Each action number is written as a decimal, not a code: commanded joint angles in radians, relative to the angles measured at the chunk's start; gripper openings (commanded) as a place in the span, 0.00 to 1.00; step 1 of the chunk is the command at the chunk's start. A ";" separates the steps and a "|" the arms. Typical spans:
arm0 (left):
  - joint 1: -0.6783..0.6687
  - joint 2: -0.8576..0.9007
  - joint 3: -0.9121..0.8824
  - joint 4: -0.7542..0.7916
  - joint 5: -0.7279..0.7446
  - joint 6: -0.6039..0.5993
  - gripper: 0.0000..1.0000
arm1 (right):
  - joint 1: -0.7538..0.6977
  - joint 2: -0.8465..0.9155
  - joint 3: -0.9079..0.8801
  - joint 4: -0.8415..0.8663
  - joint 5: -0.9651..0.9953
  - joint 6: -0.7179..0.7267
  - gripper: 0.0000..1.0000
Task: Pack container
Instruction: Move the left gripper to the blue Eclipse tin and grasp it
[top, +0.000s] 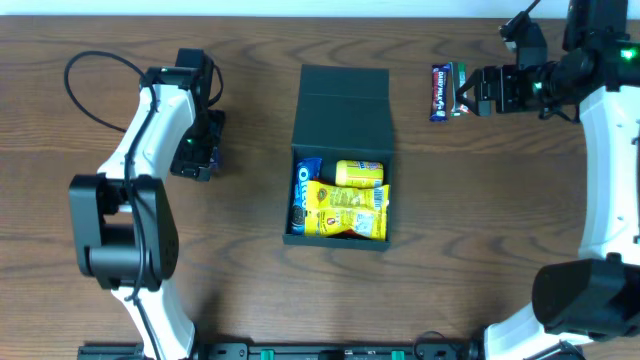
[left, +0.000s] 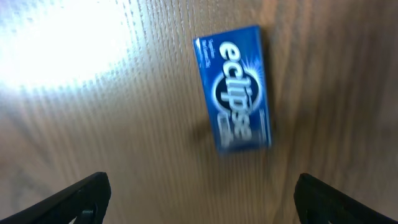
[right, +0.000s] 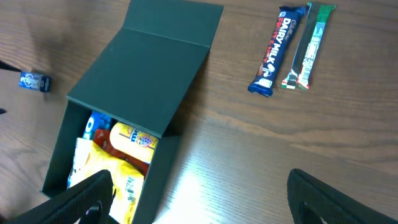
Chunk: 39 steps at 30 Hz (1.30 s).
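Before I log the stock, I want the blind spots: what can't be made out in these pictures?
Eclipse pack: overhead, hidden under the left arm; left wrist view blurs its small print.
Oreo pack in the container: overhead, partly under the yellow bag; right wrist, the lid hides part.
Green-white stick beside the Dairy Milk bar: right wrist, lettering too small to read.

Lid (top: 343, 110) is folded back behind container (top: 337, 243); whole inside open from above.
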 joint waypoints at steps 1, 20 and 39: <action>0.035 0.048 0.014 0.013 0.048 -0.035 0.95 | -0.003 -0.021 0.016 -0.004 0.003 -0.010 0.89; 0.074 0.166 0.014 0.105 0.072 -0.002 0.77 | -0.003 -0.021 0.016 -0.004 0.003 -0.010 0.90; 0.072 0.157 0.016 0.046 0.084 0.182 0.06 | -0.003 -0.021 0.016 0.001 0.003 -0.011 0.89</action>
